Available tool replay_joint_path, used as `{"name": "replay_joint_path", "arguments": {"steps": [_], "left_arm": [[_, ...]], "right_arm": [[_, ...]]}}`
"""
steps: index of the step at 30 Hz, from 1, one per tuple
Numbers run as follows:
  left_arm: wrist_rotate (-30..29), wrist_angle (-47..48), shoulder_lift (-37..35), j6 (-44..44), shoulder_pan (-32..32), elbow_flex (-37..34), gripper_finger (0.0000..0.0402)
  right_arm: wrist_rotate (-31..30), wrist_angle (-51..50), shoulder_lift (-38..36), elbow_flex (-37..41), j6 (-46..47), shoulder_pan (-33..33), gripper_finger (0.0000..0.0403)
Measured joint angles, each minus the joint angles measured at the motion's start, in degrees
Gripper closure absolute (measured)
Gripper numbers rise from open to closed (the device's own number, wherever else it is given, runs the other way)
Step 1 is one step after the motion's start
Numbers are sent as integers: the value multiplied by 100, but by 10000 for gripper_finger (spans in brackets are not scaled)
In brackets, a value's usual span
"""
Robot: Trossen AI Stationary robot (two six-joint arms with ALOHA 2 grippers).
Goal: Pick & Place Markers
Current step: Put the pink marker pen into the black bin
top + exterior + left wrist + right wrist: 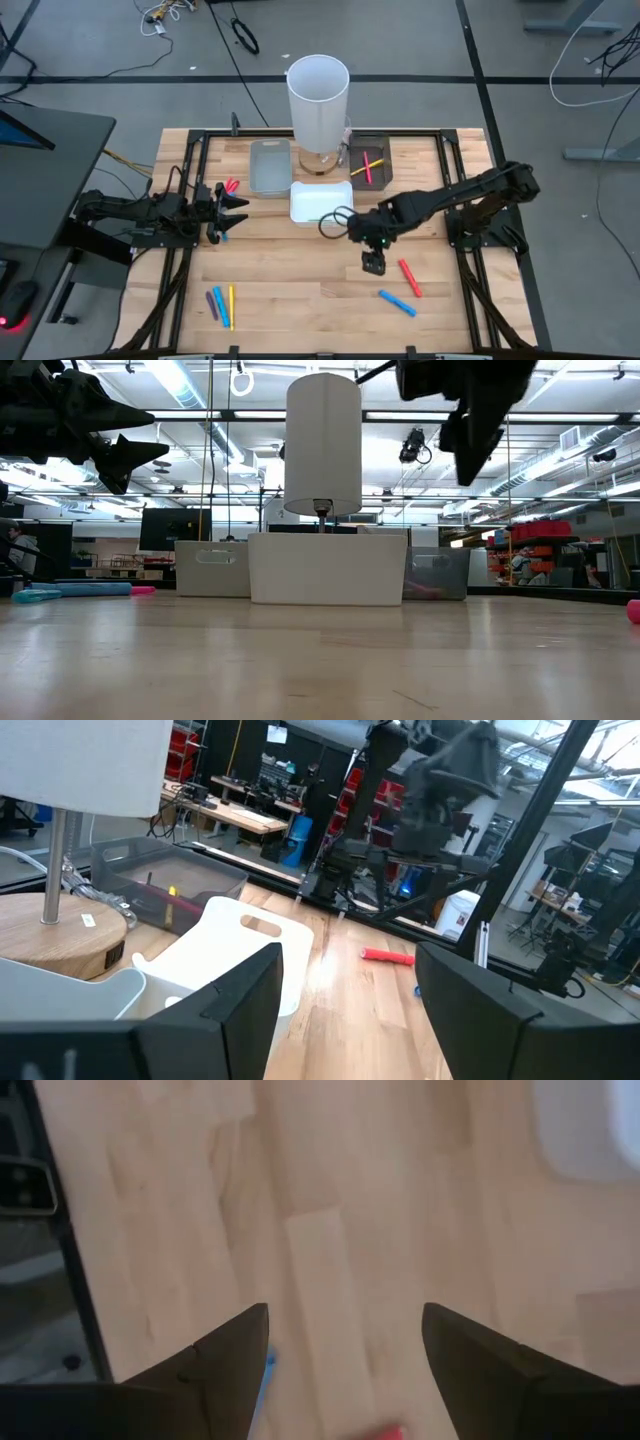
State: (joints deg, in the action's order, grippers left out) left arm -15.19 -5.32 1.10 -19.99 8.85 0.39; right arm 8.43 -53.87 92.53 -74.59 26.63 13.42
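- Hovering above the table (300,300), right end effector (373,262) released, fingers spread and empty, just beside a red marker (410,277) and near a blue marker (397,303).
- Waiting at the table's left side, left end effector (238,210) also released, holding nothing, fingers raised clear of the wood.
- Lying beside the left end effector: pink marker (231,185) and a blue one (222,230).
- Resting together near the front left: purple, blue and yellow markers (221,304).
- Sitting inside the dark tray (382,172) at the back: yellow and pink markers (367,165).
- Standing between grey tray (268,166) and dark tray: tall white cylinder (318,100); white tray (320,202) just in front.
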Motion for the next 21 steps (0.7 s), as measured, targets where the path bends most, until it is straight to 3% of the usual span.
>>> {"name": "replay_joint_path", "arguments": {"steps": [8, 21], "left_arm": [[-1, 0, 0, -2, 0, 0, 168], [0, 2, 2, 0, 1, -1, 168]], "right_arm": [[-485, -71, 33, -112, 136, 514, 140], [-603, -313, 746, -1556, -81, 552, 140]]}}
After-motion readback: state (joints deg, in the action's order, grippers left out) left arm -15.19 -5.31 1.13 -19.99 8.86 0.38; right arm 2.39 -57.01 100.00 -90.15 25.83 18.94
